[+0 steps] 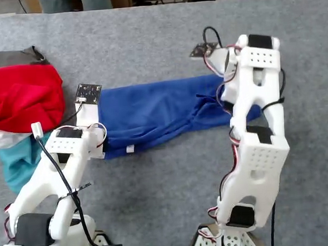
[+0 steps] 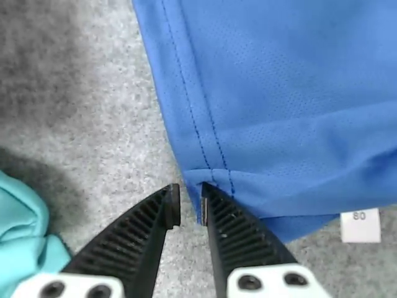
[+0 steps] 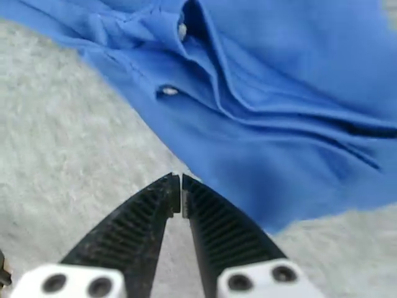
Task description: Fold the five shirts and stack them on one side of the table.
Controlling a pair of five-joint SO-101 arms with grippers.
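**A:** Which step is this?

**B:** Folding the blue shirt, I'd judge. It lies stretched across mid-bench. The left gripper is partly open at its left hem corner, and the right gripper is closed at the buttoned end's edge. Whether either pinches cloth, I cannot tell.

**A:** Next?

**B:** Probably secure both ends, then carry one over.

**A:** Surroundings?

**B:** A grey felt-like bench, with a red shirt and a teal shirt heaped at the left.

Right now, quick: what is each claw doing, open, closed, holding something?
Left gripper: partly open at the blue shirt hem corner.
Right gripper: closed at the shirt's edge; a grip on cloth cannot be told.
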